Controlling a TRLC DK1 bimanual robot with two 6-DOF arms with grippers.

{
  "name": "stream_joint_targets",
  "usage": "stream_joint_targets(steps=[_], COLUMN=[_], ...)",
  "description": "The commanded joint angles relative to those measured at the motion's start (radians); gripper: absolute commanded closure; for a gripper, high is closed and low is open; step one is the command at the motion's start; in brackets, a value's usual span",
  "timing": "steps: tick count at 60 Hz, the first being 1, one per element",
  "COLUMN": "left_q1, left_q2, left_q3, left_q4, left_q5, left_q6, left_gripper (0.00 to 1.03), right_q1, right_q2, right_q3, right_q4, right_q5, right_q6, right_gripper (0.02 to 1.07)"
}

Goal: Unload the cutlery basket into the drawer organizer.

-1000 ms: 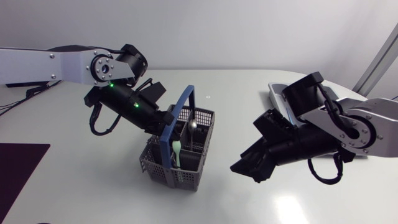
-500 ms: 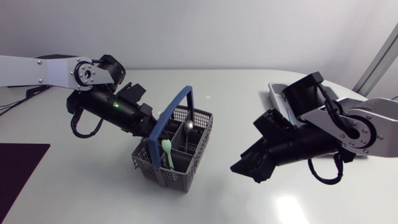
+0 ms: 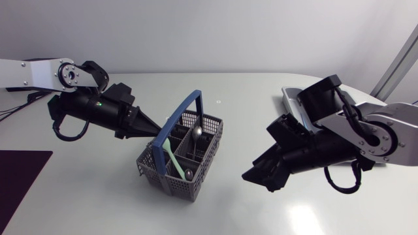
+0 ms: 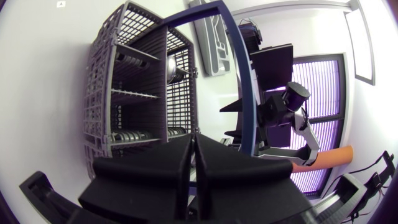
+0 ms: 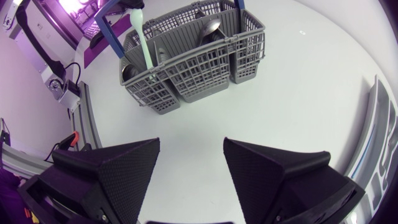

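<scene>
Cutlery basket: grey plastic lattice, several compartments, with a blue arched handle spanning it. It is sitting on the white table between the two arms, nearer the left one.

Contents: a pale green spoon is leaning in a compartment beside the handle's near post, bowl up. One silver spoon is standing in a middle compartment with its bowl showing above the rim. A second silver bowl is showing in the corner compartment nearest the camera.

Drawer organizer: a grey tray, lying on the table behind the right arm, well apart from the basket and mostly hidden by that arm.

Left gripper: the fingers are closed into one wedge, gripping the green spoon by its bowl end. The tip is pointing at the basket's side, just beside the foot of the handle. Whether it is touching the basket cannot be told. In the left wrist view the basket's lattice wall is filling the space ahead of the joined tips.

Right gripper: the fingers are standing wide apart with only bare table between them, touching nothing. It is hovering low and aiming toward the basket, which is lying ahead of it and clear of both fingers.
</scene>
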Motion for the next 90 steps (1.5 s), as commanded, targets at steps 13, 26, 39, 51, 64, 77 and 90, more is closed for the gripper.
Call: stream_joint_targets(steps=[13, 26, 39, 51, 64, 77, 90], left_q1=[0.118, 0.192, 0.165, -0.005, -0.140, -0.282, -0.394], left_q2=[-0.055, -0.153, -0.206, -0.236, -0.202, -0.159, -0.081], left_q3=[0.142, 0.288, 0.418, 0.454, 0.511, 0.538, 0.549], left_q4=[-0.161, -0.252, -0.393, -0.460, -0.450, -0.450, -0.450], left_q5=[0.077, 0.064, 0.051, 0.035, 0.017, 0.015, 0.005], left_q6=[0.105, 0.132, 0.214, 0.303, 0.318, 0.307, 0.315], left_gripper=[1.00, 1.00, 1.00, 1.00, 1.00, 1.00, 1.00], right_q1=[0.009, 0.009, 0.014, 0.058, 0.115, 0.175, 0.216], right_q2=[-0.020, -0.055, -0.152, -0.252, -0.270, -0.284, -0.315], right_q3=[-0.022, -0.011, 0.021, 0.093, 0.144, 0.155, 0.126], right_q4=[-0.012, -0.020, -0.023, -0.042, -0.036, -0.005, 0.024], right_q5=[-0.008, -0.002, 0.001, -0.004, 0.001, 0.004, -0.004], right_q6=[0.001, -0.001, -0.002, -0.004, -0.013, -0.030, -0.051], right_gripper=[0.32, 0.32, 0.32, 0.27, 0.23, 0.23, 0.23])
